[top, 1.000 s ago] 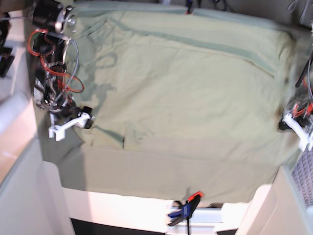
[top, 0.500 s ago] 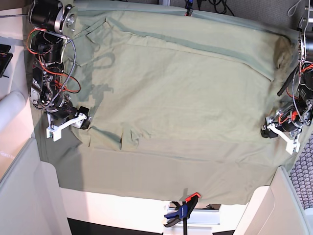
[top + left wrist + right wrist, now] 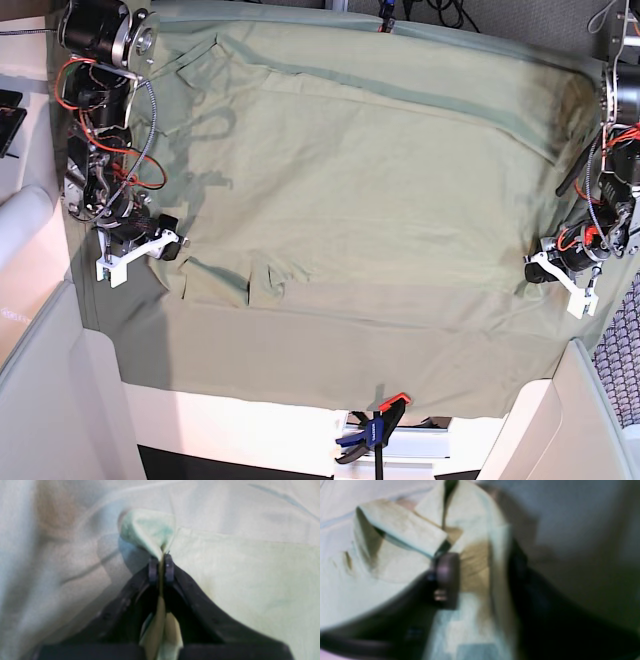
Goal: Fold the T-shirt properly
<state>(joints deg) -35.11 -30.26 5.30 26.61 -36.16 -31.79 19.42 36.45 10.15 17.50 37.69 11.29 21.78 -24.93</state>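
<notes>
The pale sage-green T-shirt [image 3: 380,200] lies spread flat over most of the table. My left gripper [image 3: 160,562] is shut on a pinched fold of the T-shirt [image 3: 150,530]. In the base view it sits at the shirt's right edge [image 3: 537,270]. My right gripper [image 3: 482,580] has a bunch of the T-shirt [image 3: 475,562] between its fingers, with a hemmed flap [image 3: 400,535] folded up beside it. That view is blurred. In the base view it sits at the shirt's lower left edge [image 3: 172,248]. The collar does not show clearly.
A larger plain sage-green cloth [image 3: 300,360] covers the table under the shirt and hangs over the front edge. A blue and orange clamp [image 3: 375,430] pins it at the front. White side panels [image 3: 40,380] stand at the lower left and lower right [image 3: 590,420].
My left gripper has moved inward, to the left in the base view, drawing the shirt's right edge with it. The right gripper has stayed almost in place.
</notes>
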